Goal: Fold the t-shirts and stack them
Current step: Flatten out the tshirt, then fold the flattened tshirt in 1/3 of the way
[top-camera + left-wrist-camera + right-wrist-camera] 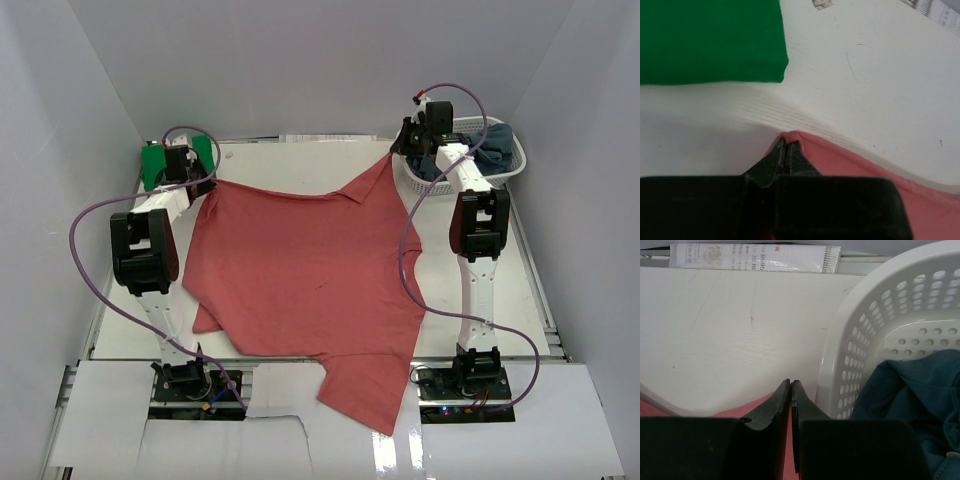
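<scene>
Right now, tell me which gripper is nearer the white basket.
Right. The right gripper sits beside the basket, shut on the red shirt; the left gripper is far across, by the folded green shirt.

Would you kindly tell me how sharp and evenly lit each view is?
Top external: soft even light, salmon shirt sharp. Left wrist: left hand blurred up close, table grain clear. Right wrist: right hand blurred, basket holes crisp.

green shirt (152,166): beyond red shirt (300,270), partly hidden by left arm (148,248) | blue shirt (910,390): right of red shirt, cut by frame edge | label strip (755,257): print unreadable
</scene>
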Motion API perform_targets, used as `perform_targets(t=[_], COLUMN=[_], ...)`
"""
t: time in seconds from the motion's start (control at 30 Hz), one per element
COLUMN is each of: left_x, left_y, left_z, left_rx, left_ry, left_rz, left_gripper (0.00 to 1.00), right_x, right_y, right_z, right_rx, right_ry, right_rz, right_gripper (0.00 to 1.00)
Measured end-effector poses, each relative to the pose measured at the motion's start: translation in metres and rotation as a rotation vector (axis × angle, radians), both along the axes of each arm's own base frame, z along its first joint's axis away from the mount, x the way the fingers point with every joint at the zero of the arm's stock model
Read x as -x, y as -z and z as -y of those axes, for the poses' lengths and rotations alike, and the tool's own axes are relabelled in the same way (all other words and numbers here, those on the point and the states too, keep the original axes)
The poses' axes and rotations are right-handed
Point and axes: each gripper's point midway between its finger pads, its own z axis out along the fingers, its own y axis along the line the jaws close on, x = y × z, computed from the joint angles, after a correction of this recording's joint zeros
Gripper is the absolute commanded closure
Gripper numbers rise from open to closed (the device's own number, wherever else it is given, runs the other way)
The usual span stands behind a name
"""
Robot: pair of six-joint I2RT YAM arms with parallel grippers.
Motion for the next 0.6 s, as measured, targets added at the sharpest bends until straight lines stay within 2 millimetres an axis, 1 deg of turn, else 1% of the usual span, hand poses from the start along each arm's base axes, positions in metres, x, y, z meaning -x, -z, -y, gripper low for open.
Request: perform_targets(t=[0.03, 0.1, 0.13, 0.17, 0.37, 0.43, 0.53, 0.6], left_x=[-0.001, -0.005, -0.007, -0.009, -0.038, -0.043, -0.04, -0.034], left_y=[-0.001, -0.002, -0.002, -0.002, -0.006, -0.007, -0.007, -0.006], left_z=[0.001, 0.005, 0.008, 0.012, 0.033, 0.036, 0.028, 0.014], left_rx=[0.011, 0.034, 0.048, 0.061, 0.184, 0.236, 0.33, 0.398], left_ry=[0.018, 0.056, 0.077, 0.099, 0.269, 0.316, 0.343, 0.339], left_rz=[0.004, 0.017, 0.02, 0.021, 0.028, 0.026, 0.016, 0.004], left_gripper=[0.94, 0.95, 1.0, 1.0, 1.0, 1.0, 1.0, 1.0], right_x=[0.0, 0.0, 0.0, 0.001, 0.008, 0.01, 0.012, 0.013], right_y=[0.0, -0.001, -0.002, -0.003, -0.007, -0.007, -0.006, -0.005], right_z=[0.0, 0.0, 0.0, 0.0, -0.003, -0.005, -0.007, -0.008], right_rx=[0.0, -0.001, -0.001, -0.002, -0.016, -0.022, -0.029, -0.032], right_ry=[0.0, -0.001, -0.001, -0.002, -0.021, -0.031, -0.042, -0.046], right_rz=[0.001, 0.006, 0.009, 0.01, 0.011, 0.011, 0.007, 0.005], right_gripper=[0.92, 0.92, 0.92, 0.92, 0.92, 0.92, 0.92, 0.92])
